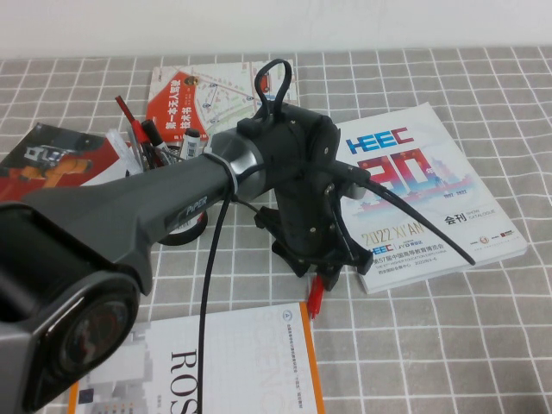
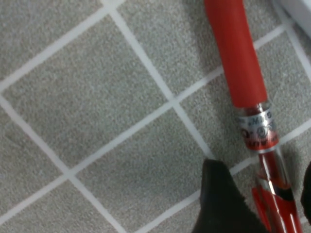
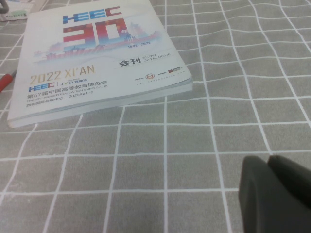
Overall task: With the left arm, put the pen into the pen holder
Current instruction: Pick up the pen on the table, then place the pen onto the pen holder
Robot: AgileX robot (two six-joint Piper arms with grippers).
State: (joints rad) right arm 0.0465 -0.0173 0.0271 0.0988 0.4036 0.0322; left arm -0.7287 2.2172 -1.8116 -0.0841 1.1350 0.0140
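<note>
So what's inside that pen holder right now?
Several pens and markers stand in the pen holder, tips poking up. The left arm covers its body, so the rest is hidden. The red pen lies on the cloth between the left gripper fingers. The right gripper hovers closed.

Office-like desk, checked tablecloth (image 1: 483, 345), catalogues (image 1: 431, 194) (trade-show), pen holder (image 1: 151, 147)

Under me: table covered in grey cloth (image 1: 483, 345) with a white grid of lines, felt-like up close. Behind the table's far edge, a plain pale wall (image 1: 345, 21). Light is even and soft, shadows faint. Printed matter lies scattered on the cloth: HEEC catalogue (image 1: 431, 194) to my right, white-and-orange book (image 1: 233, 371) nearest, red-cover booklet (image 1: 198, 103) far back.
</note>
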